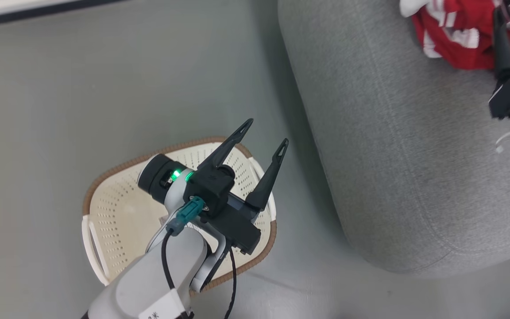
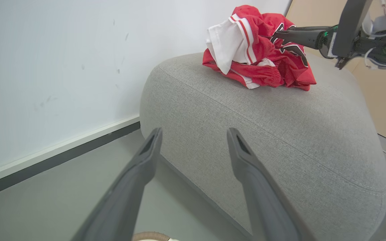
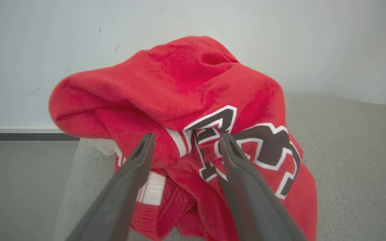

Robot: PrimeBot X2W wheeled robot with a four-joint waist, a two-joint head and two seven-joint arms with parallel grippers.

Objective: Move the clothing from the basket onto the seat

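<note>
Head view. Basket (image 1: 117, 208) on the floor at 7 o'clock. What shows of its inside is bare, though the left arm hides part. Left claw (image 1: 267, 131) hangs over it, jaws wide, holding nothing.

Seat (image 1: 392, 155) runs from 12 to 4 o'clock. Clothing (image 1: 454, 40) lies heaped on it at 1 o'clock, a red bundle with white trim.

Right claw (image 3: 187, 135) is at the heap, jaws spread and no cloth pinched. Tips touching the lettered fabric or just off it: cannot tell.

Judgement: transfer not yet done. Left to do: close the right claw on the clothing and carry it to the basket.
</note>
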